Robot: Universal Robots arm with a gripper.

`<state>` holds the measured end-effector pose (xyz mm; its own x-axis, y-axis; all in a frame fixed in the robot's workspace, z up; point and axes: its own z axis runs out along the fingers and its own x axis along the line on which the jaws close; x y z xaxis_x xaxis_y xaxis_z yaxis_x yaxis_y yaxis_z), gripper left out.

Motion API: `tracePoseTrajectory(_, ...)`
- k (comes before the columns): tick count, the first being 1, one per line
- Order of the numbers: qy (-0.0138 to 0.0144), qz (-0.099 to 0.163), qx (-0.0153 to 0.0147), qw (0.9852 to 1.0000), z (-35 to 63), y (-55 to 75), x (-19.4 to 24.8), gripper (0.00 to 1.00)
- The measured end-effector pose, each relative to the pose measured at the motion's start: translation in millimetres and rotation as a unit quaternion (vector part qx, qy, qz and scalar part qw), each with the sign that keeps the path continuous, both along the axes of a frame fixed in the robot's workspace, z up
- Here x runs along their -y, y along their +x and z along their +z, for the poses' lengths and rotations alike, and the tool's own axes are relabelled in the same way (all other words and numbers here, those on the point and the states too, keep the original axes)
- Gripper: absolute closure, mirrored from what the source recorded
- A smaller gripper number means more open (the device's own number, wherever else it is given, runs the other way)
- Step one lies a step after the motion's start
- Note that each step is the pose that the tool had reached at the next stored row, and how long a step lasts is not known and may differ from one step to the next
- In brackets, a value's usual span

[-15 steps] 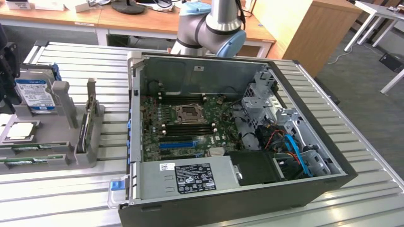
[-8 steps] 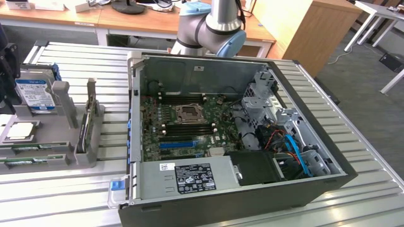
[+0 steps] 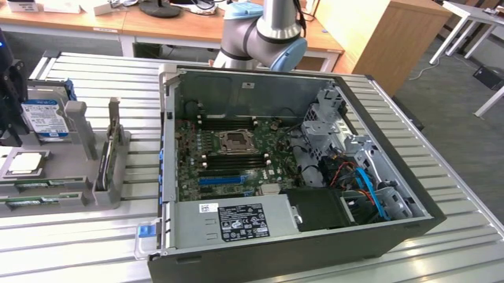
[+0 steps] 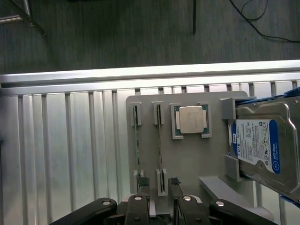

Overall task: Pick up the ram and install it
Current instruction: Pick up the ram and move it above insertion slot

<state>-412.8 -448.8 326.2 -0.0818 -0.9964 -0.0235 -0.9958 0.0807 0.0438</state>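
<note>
Your gripper (image 4: 159,183) hangs with its jaws spread and empty over the grey holder (image 4: 187,164), which lies at the exterior view's lower left. Two sticks stand on edge in it: one ram stick (image 4: 159,140) lines up with the gap between the fingers, and the second ram stick (image 4: 136,140) stands just beside it. The holder also carries one processor chip (image 4: 191,119) and one hard drive (image 4: 258,145).

Green ram (image 3: 32,200), silver processor (image 4: 191,119), blue-labelled silver hard drive (image 4: 260,149).
</note>
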Motion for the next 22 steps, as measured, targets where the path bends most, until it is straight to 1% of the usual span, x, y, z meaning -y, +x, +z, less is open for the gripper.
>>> tracePoseTrajectory(17, 0.0, 0.0, 0.0, 1.0, -17.4, 0.0, 0.0, 0.7)
tracePoseTrajectory(22, -0.0001, 0.0, -0.0001, 1.0, -18.7, 0.0, 0.0, 0.7)
